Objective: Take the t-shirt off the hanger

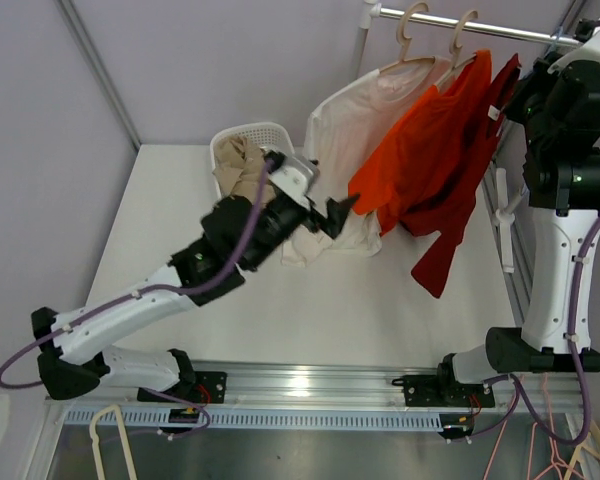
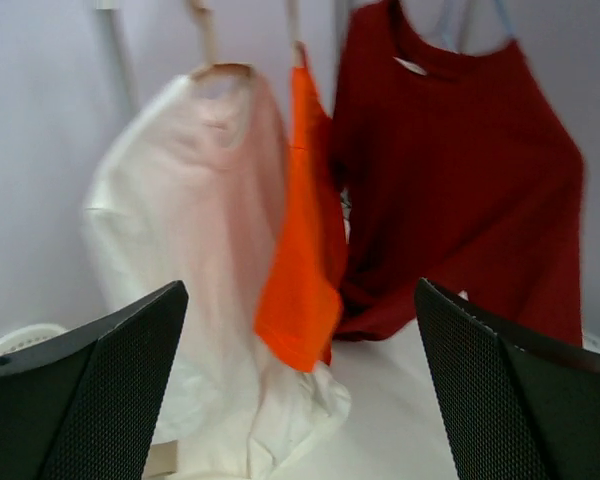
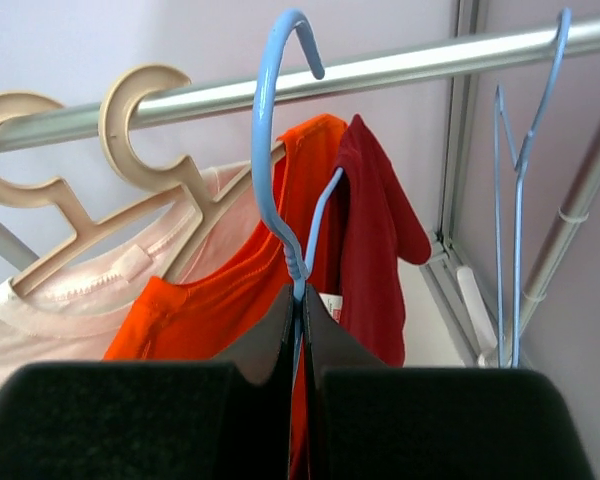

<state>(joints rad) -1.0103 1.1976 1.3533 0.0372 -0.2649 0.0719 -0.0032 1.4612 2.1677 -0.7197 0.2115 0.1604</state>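
- We see the right gripper (image 3: 300, 300) clamped shut on the neck of the light-blue wire hanger (image 3: 278, 130), just under its hook.
- The dark red t-shirt (image 2: 450, 170) hangs from that hanger, beside the bright orange t-shirt (image 2: 298, 290) and the cream t-shirt (image 2: 195, 200).
- The hook sits at the silver metal rail (image 3: 410, 62); we cannot tell whether it rests on it.
- The left gripper (image 1: 340, 214) stands wide open and holds nothing, high before the shirts, above the white table (image 1: 380, 300).
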